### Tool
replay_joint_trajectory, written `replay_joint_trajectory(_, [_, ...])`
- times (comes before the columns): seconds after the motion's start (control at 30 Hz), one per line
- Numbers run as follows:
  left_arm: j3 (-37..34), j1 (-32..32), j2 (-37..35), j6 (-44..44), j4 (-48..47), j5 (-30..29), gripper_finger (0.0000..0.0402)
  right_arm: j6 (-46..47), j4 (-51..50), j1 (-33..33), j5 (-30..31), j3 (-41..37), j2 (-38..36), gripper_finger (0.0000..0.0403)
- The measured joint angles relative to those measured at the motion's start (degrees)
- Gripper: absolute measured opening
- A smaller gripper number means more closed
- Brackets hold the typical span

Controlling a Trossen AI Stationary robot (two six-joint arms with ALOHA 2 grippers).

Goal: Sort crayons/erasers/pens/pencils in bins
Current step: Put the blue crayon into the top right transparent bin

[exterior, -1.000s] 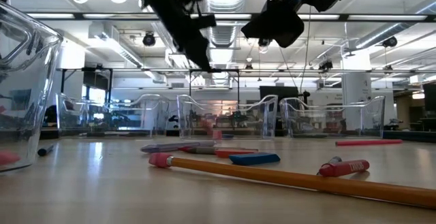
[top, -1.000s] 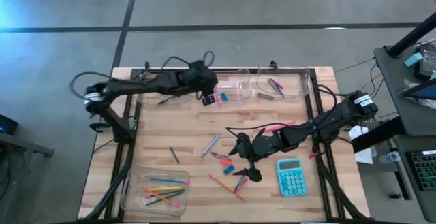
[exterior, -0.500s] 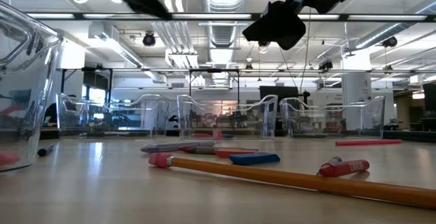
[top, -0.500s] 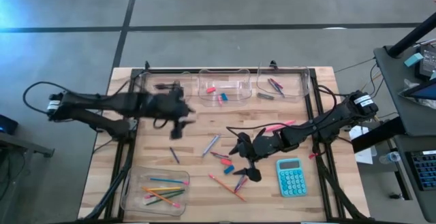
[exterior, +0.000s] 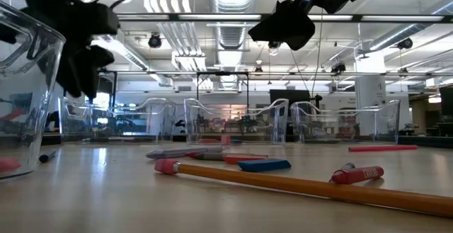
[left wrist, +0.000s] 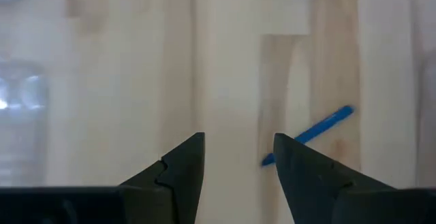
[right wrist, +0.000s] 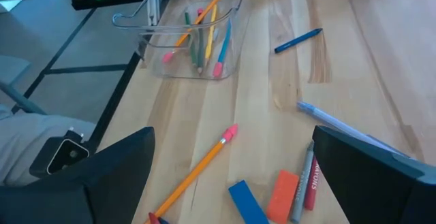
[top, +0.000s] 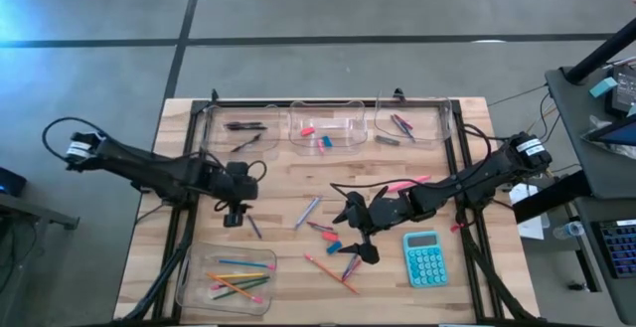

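Above the left-centre of the pale wooden table (top: 288, 188), the left gripper (top: 233, 215) hangs with its two dark fingers parted and nothing between them; the left wrist view shows bare wood in the gap and a short blue pen (left wrist: 310, 135) lying just beside one fingertip. Right gripper (top: 362, 236) sits over the middle of the table, jaws spread wide and empty, above the loose scatter: a long orange pencil with pink eraser tip (right wrist: 197, 167), a blue block eraser (right wrist: 246, 200), an orange block (right wrist: 283, 186) touching a red crayon (right wrist: 311, 182), and a light-blue pencil (right wrist: 337, 124). A pink stick (top: 405, 184) lies apart, toward the far right, and a teal calculator (top: 424, 257) rests near the right gripper. Containers: the clear plastic bin at the near left (top: 195, 295) holds a bundle of bright pencils, orange, green, blue and pink. Three clear bins line the far edge: the left one (top: 211, 126) holds dark pens; the middle one (top: 298, 140) holds two pink pieces and a blue piece, apparently erasers; the right one (top: 437, 128) holds several short sticks whose colours are hard to make out.
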Motion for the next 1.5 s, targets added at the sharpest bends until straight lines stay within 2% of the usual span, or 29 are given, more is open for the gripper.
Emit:
replay_joint_trajectory(0.1, [-2.2, -0.2, 1.5, 0.1, 2.7, 3.1, 0.0162, 0.0, 0.0, 0.0, 0.0, 0.0, 0.0, 0.0384])
replay_joint_trajectory(0.23, [-2.6, -1.0, 5.5, -0.1, 3.7, 4.0, 0.0162, 0.0, 0.0, 0.0, 0.0, -0.2, 0.0, 0.0384])
replay_joint_trajectory(0.47, [-2.4, -3.6, 15.3, -1.5, 5.7, 6.6, 0.0162, 0.0, 0.0, 0.0, 0.0, -0.8, 0.0, 0.0384])
replay_joint_trajectory(0.63, [-1.5, -6.0, 21.4, -1.3, 7.9, 6.2, 0.0162, 0.0, 0.0, 0.0, 0.0, -1.0, 0.0, 0.0384])
replay_joint_trajectory(0.93, [-0.3, -7.1, 26.4, -3.8, 7.4, 3.8, 0.0159, 0.0, 0.2, 0.0, 0.0, -1.1, 0.0, 0.0384])
replay_joint_trajectory(1.33, [-0.3, -7.1, 27.8, -17.4, 8.0, 2.4, 0.0075, 0.0, 0.3, 0.0, 0.0, -1.1, 0.0, 0.0384])
replay_joint_trajectory(1.5, [-0.2, -7.1, 27.7, -20.5, 8.3, 2.1, 0.0043, 0.0, 0.4, 0.0, 0.0, -1.1, 0.0, 0.0384])
